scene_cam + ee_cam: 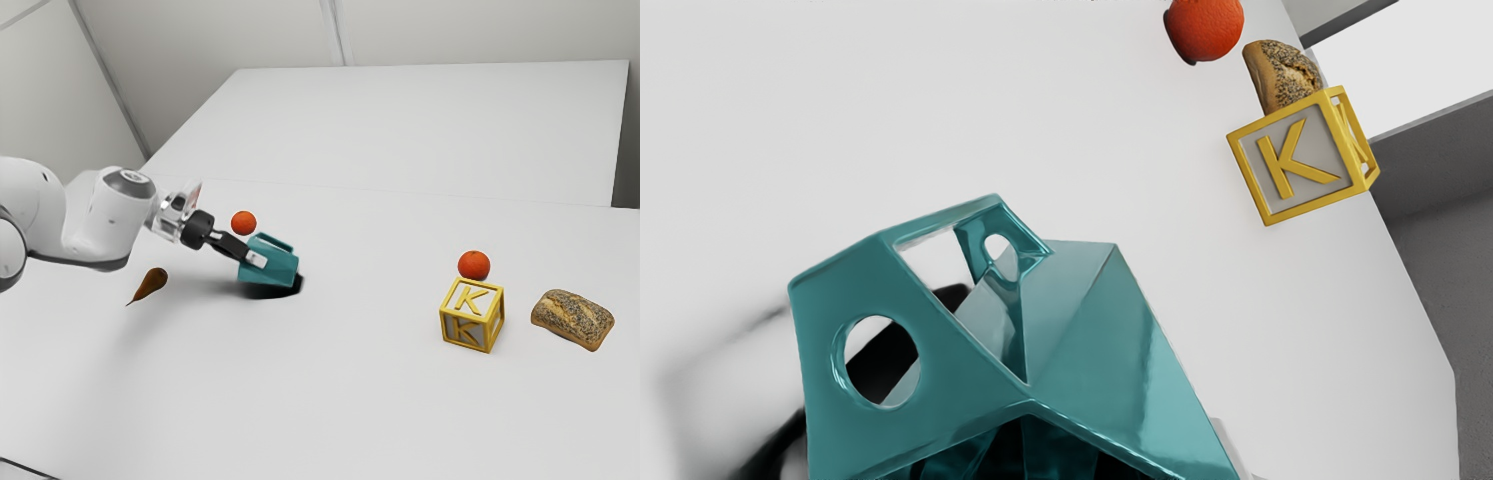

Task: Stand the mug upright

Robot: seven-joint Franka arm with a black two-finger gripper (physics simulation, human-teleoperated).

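Though askew, a teal mug [283,267] in the clamp of the jaws [260,258], contents of its dark interior unclear

Bright, diffuse light washes the white table [350,400], with dark shadow [272,292] beneath the glossy teal mug [282,267].
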